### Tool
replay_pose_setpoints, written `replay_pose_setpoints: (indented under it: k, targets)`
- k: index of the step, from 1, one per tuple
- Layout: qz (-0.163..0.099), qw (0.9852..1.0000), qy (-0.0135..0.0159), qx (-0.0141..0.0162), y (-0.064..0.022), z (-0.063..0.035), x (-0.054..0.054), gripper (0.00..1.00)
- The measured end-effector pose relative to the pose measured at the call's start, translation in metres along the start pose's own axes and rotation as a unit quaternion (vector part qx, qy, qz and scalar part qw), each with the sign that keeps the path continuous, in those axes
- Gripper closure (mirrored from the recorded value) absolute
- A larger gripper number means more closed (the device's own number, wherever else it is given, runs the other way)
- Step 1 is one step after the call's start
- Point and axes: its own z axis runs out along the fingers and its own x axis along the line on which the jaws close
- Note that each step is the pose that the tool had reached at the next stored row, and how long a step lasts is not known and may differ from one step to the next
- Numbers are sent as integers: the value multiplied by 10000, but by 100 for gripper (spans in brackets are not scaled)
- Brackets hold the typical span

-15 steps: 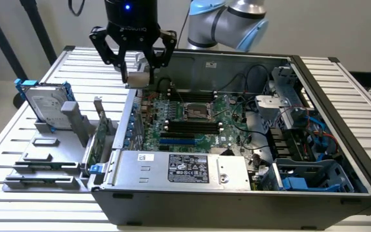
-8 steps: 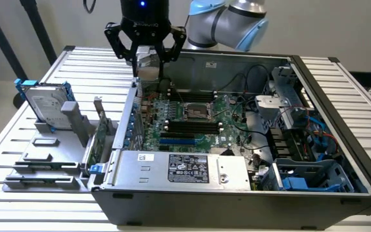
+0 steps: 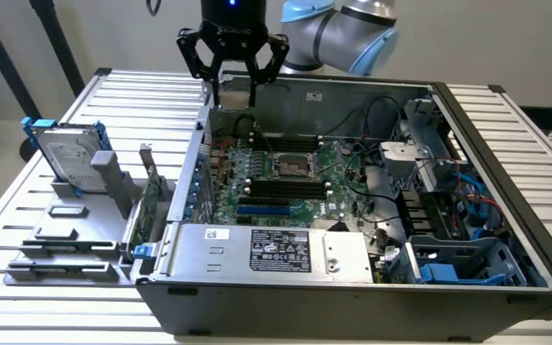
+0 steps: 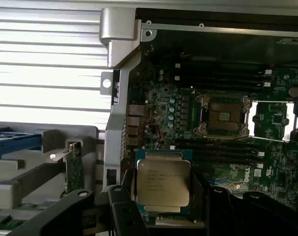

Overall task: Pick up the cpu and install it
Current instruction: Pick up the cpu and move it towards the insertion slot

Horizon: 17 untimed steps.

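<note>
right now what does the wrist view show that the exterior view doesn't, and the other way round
Wrist view: the held chip face-on, printed silver top. Exterior view: the hard drive standing in its grey rack, the labelled power supply. Both: the gripper, the empty socket, the green board.

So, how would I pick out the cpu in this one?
Find the open computer case; the tool hangs over its far corner on the exterior view's left. Gripped in it is the cpu, a flat square chip with a dull silver top, unlike the empty metal-framed socket on the motherboard.
</note>
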Motion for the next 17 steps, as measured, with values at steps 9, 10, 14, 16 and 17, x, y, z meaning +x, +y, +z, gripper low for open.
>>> replay_pose_setpoints:
  k: [9,10,14,16,17]
  targets:
    - [-1,10000,0,0,346,147,-233,45]
    - [-1,10000,0,0,376,164,-268,45]
    - [0,10000,0,0,455,233,-443,45]
    - [0,10000,0,0,464,267,-535,45]
    - [0,10000,0,0,466,283,-581,45]
